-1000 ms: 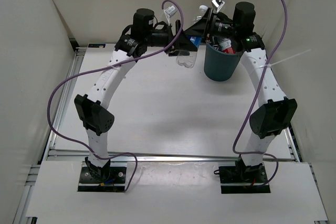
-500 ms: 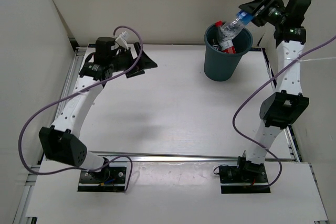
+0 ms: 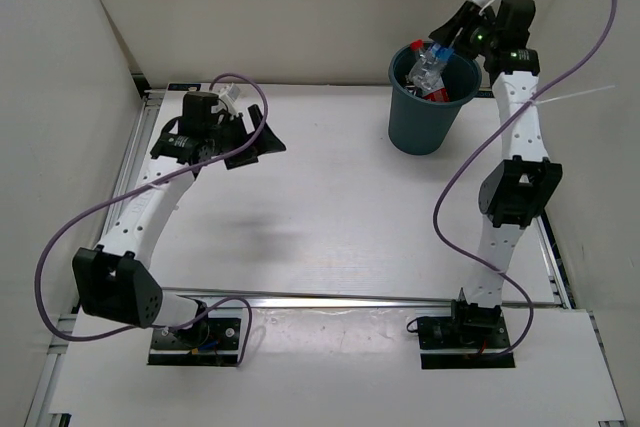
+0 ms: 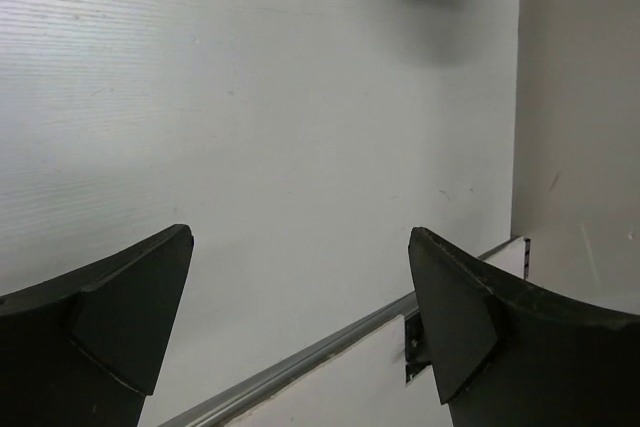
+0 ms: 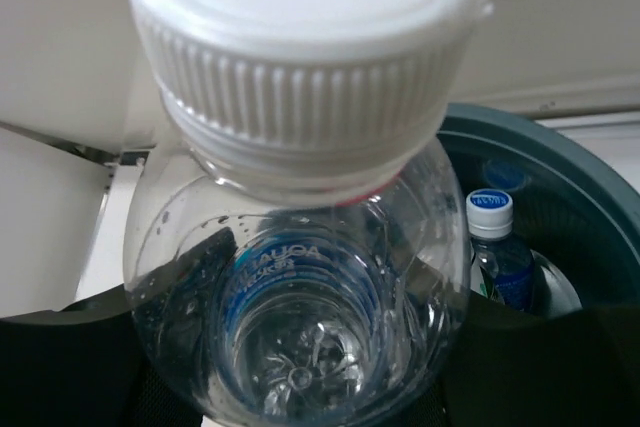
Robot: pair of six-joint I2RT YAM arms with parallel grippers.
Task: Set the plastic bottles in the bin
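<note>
Lowering a blue-labelled bottle (image 5: pixel 300 277) into the bin (image 3: pixel 420 127).
Clamped in the right gripper (image 3: pixel 447 35), cap towards the wrist, base slanting down ahead of the fingertips and past the rim, just above the other bottles (image 5: pixel 497 247) lying inside. Best to let go only once centred over the opening, clear of the rim, then pull straight up. Left gripper (image 4: pixel 300 317) spread wide, holding nothing, well apart from the bin.

Left arm folded low at far left, left gripper (image 3: pixel 265 140) slanting down, jaws wide apart. Right arm stretched up at far right, right gripper (image 3: pixel 447 35) pitched down, clamped on bottle (image 5: pixel 300 267).
</note>
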